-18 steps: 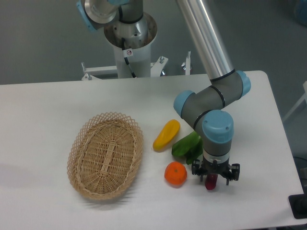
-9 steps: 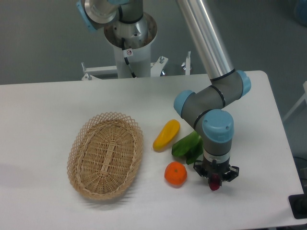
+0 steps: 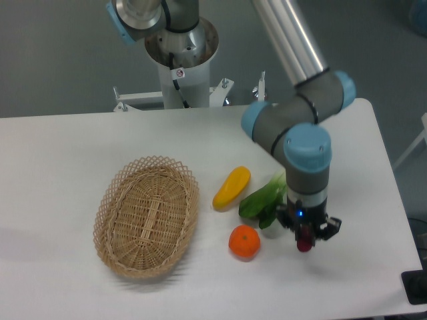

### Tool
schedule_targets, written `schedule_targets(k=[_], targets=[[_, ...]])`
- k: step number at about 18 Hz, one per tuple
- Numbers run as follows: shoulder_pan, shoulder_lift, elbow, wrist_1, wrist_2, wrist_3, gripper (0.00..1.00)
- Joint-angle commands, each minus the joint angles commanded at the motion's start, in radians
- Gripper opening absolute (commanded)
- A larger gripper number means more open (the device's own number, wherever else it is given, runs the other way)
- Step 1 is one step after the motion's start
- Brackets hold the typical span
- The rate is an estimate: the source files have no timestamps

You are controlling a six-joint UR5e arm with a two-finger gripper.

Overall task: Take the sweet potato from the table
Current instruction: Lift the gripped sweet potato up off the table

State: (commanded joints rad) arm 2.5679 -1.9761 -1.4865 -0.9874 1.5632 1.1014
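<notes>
- Nearest the camera, the orange [image 3: 244, 241] sits on the white surface [image 3: 60, 153], just right of the basket's near end.
- Just to its right, the tool [image 3: 306, 235] points down at a slight tilt with its two fingers drawn in on the sweet potato [image 3: 305, 241], so it is clamped on it.
- Only the dark red lower end of the sweet potato shows between the fingers; it appears lifted just clear of the surface, with a faint shadow beneath, though contact cannot be fully ruled out.
- The leafy green vegetable [image 3: 261, 201] lies just left of the tool, partly hidden behind the wrist, with the orange near its lower edge.
- The yellow squash [image 3: 231, 187] lies tilted beside the green vegetable, between it and the basket.
- The wicker basket [image 3: 147, 215] is an oval, open weave, standing left of the produce.
- Above the tool rises the grey arm [image 3: 293, 127] with blue joint caps.
- Farthest back, the robot's white pedestal [image 3: 181, 60] stands behind the surface's far edge.
</notes>
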Motion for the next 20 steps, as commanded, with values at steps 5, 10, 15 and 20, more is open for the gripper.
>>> schedule_targets(k=[5,10,15,20], targets=[[0.031,0.075,0.029,-0.117,-0.057,0.017,0.24],[0.06,0.103,0.028,-0.181,-0.054,0.136,0.24],[0.061,0.106,0.031,-0.18,-0.051,0.138,0.24],[0.06,0.106,0.031,-0.174,-0.049,0.138,0.24]])
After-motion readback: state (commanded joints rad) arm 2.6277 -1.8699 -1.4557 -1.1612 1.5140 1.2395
